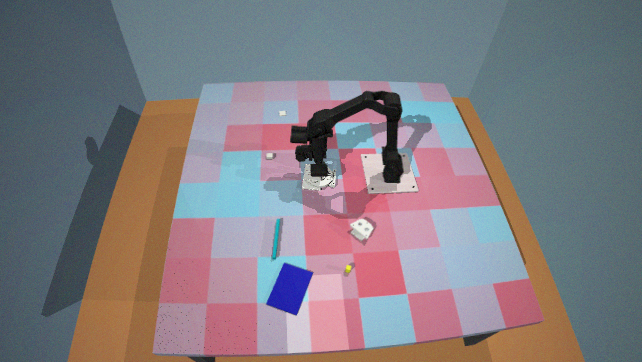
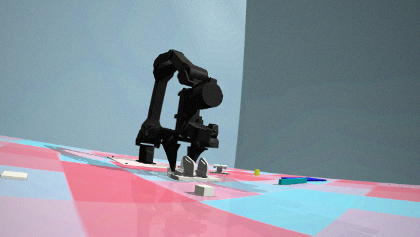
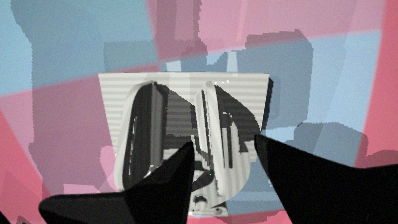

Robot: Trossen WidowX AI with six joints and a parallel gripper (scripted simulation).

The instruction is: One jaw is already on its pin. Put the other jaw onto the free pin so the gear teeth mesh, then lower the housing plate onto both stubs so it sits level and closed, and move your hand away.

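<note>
A white base (image 1: 307, 185) (image 2: 209, 179) (image 3: 182, 78) lies on the table. Two pale jaws stand upright side by side on it: one jaw (image 2: 188, 167) (image 3: 156, 117) and the other jaw (image 2: 202, 167) (image 3: 212, 135). My gripper (image 2: 184, 164) (image 3: 223, 143) is open and low over the base, its fingertips apart around part of the right-hand jaw in the wrist view, with nothing gripped. The pins and the tooth contact are hidden. The white housing plate (image 1: 361, 227) (image 2: 220, 167), with two holes, rests off the base, nearer the front in the top view.
A teal bar (image 1: 277, 239) (image 2: 292, 181), a blue sheet (image 1: 290, 289) and a yellow block (image 1: 348, 268) (image 2: 256, 172) lie toward the front. A white block (image 1: 270, 156) (image 2: 204, 190) is left of the base, and a flat white piece (image 1: 282, 113) (image 2: 14, 175) is farther back.
</note>
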